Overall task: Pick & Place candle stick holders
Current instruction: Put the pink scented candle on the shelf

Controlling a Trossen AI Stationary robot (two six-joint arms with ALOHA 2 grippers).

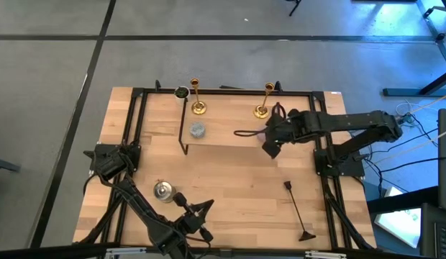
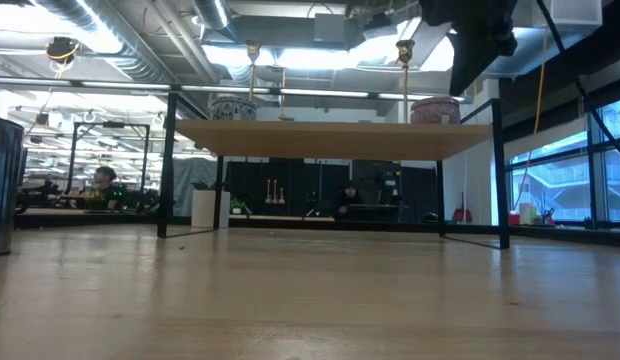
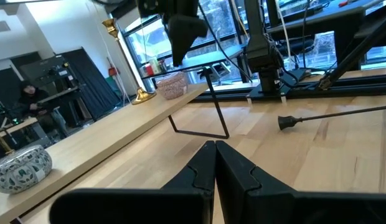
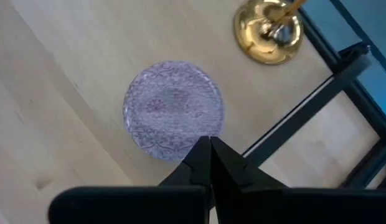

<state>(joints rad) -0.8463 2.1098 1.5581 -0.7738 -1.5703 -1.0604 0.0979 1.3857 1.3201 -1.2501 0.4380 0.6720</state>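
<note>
High view: both candlesticks (image 1: 198, 98) (image 1: 264, 101) stand upright on the raised shelf (image 1: 230, 133). Right gripper (image 1: 269, 150) hangs above the shelf, fingers pressed together, empty; left gripper (image 1: 201, 232), likewise closed, waits near the table's front edge.

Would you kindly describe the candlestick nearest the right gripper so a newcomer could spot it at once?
Find the raised wooden shelf along the table's far side. Two slim gold candlesticks stand on it; take the right-hand candlestick, beside the shut right gripper. Its twin, the left-hand candlestick, stands near a blue-grey candle.
</note>
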